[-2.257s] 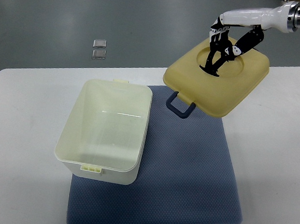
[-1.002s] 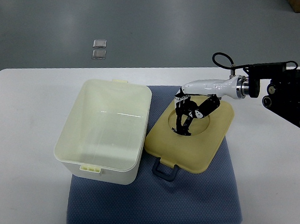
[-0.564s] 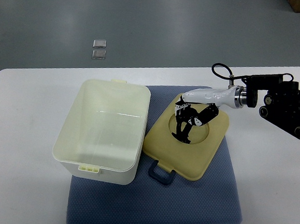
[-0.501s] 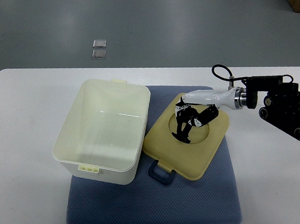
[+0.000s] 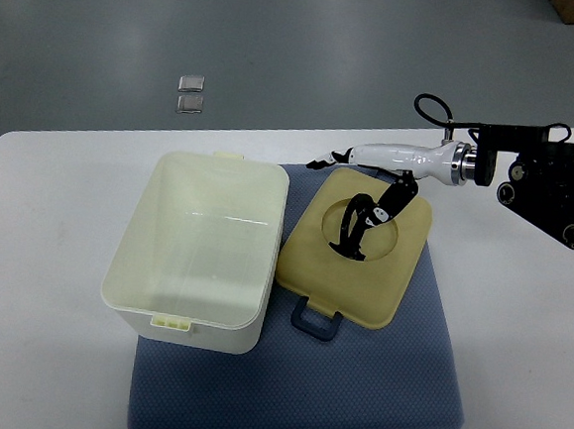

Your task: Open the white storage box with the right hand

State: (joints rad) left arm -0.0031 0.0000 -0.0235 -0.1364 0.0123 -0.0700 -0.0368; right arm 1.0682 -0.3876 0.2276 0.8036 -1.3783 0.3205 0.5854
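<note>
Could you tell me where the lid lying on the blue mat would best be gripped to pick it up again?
Probably by the dark upright handle at the lid's middle, coming from above on the robot's side. It stands up from the lid, while the lid lies flat beside the box.

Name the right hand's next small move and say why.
Probably lift the right hand straight up and clear. The lid already lies flat on the mat beside the open box, and the fingers look spread rather than gripping, so only withdrawal seems left.
</note>
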